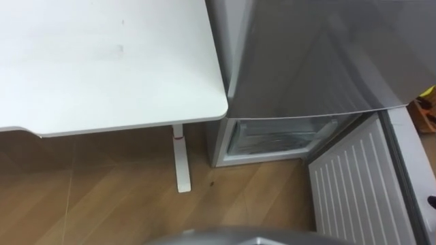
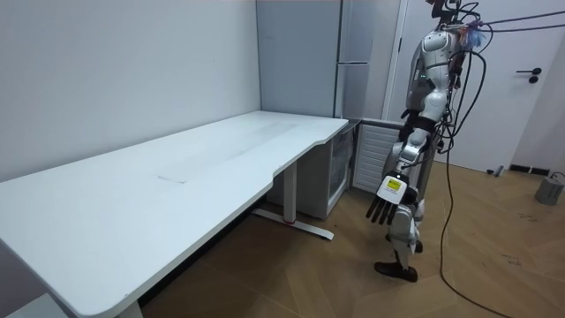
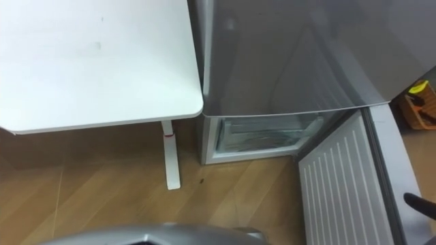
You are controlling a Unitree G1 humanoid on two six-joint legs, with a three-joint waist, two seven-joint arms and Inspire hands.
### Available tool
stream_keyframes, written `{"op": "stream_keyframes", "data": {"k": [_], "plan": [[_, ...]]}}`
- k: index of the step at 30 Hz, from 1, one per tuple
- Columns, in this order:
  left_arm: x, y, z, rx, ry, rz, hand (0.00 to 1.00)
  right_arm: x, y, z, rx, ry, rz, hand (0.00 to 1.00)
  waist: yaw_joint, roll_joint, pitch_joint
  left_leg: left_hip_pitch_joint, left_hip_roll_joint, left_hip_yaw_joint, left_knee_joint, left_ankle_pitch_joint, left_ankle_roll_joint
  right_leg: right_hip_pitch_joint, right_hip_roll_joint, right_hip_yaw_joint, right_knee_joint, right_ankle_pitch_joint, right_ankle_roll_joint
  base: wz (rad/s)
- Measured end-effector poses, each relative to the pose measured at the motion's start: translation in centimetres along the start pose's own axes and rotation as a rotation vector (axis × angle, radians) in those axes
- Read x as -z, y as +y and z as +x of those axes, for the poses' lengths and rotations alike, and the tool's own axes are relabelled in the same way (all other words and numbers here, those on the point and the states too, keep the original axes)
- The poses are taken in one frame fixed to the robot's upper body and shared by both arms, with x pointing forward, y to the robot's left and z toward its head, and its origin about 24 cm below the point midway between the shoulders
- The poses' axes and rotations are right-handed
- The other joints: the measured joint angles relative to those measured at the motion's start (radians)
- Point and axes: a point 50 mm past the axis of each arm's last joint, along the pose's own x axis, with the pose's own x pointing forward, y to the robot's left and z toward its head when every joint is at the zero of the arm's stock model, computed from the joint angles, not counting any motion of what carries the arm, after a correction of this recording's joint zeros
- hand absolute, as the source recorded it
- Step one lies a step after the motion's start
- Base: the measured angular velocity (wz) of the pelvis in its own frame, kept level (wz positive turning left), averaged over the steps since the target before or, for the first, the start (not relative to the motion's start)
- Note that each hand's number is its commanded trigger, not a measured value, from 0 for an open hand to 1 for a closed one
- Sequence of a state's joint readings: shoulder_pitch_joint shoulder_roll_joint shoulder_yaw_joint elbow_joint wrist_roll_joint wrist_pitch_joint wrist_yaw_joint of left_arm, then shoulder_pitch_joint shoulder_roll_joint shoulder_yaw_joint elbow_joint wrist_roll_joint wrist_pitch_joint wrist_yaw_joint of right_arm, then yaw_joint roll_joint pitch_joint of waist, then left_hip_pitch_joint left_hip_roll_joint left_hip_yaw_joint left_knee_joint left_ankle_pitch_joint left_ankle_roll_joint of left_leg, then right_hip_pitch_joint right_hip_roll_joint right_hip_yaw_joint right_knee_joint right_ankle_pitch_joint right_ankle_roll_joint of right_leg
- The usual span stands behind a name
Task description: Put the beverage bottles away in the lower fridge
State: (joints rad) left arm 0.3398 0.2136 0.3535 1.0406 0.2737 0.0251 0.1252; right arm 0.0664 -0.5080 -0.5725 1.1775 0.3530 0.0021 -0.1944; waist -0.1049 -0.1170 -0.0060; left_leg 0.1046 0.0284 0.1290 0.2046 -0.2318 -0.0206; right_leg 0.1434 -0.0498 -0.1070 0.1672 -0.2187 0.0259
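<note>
Black fingers (image 2: 378, 215) of the left hand (image 2: 386, 205) hang straight and loose, tips toward the floor (image 1: 102, 204). They hold nothing. In the room view the hand hangs at the robot's side, on the side nearer the table (image 1: 102, 68), clear of both table and fridge (image 1: 320, 54).

At the right edge of the eye views a dark tip comes in just past the door (image 1: 361, 184). It looks to be the right hand (image 3: 417, 202), and I cannot tell how its fingers are set.

The robot stands upright on the wood floor before the fridge, at the table's far end. From its head the white table lies to the left and the grey fridge to the right, the two just beside each other. The table's white leg (image 1: 180, 160) stands on the floor under its corner, with a small red mark near the top.

The fridge's grey upper door is closed. Below it the lower fridge (image 1: 279, 136) stands open. Its door is swung out to the robot's right, ribbed white inner face showing. The inside is pale, with clear shelf or drawer fronts, and what lies in it cannot be made out. Where the drinks are I cannot tell.

A yellow and brown thing (image 3: 417, 95) shows at the right edge beyond the fridge, too little to name.
</note>
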Motion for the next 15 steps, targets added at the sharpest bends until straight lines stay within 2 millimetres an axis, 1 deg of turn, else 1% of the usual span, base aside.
{"op": "stream_keyframes", "data": {"k": [5,7,11,14,15], "plan": [[0.0,-0.2,0.0,0.009,-0.002,0.013,0.00,1.7,-0.2,-0.1,-0.019,0.085,0.018,0.00,0.005,-0.002,0.0005,-0.007,0.000,0.000,0.001,0.000,0.000,0.000,0.000,-0.005,-0.002,0.000,0.000,0.03],[0.2,-0.2,0.0,0.008,0.005,0.015,0.00,1.8,-0.2,-0.1,-0.025,0.089,0.036,0.00,0.006,-0.001,0.0019,-0.007,0.000,0.000,0.002,0.000,0.000,0.001,0.001,-0.004,-0.002,0.000,0.000,0.00],[0.3,-0.2,0.0,0.010,0.022,0.016,0.00,2.7,-0.7,-0.2,-0.023,0.120,0.085,0.00,0.008,-0.003,0.0027,-0.006,0.000,-0.007,0.002,0.000,0.000,0.012,0.002,-0.007,-0.016,0.000,0.000,0.05],[0.1,-0.3,0.0,0.022,0.025,0.018,0.00,3.5,-0.8,-0.3,-0.020,0.136,0.107,0.00,0.012,0.003,0.0021,-0.008,0.003,-0.009,0.012,-0.005,-0.002,0.013,0.005,-0.007,-0.017,0.000,-0.001,0.01],[-0.1,-0.3,0.1,0.026,0.022,0.017,0.00,3.9,-0.7,-0.4,-0.019,0.146,0.135,0.00,0.020,0.007,0.0018,-0.013,0.007,-0.008,0.021,-0.010,-0.003,0.013,0.008,-0.007,-0.016,0.001,-0.003,-0.05]]}}
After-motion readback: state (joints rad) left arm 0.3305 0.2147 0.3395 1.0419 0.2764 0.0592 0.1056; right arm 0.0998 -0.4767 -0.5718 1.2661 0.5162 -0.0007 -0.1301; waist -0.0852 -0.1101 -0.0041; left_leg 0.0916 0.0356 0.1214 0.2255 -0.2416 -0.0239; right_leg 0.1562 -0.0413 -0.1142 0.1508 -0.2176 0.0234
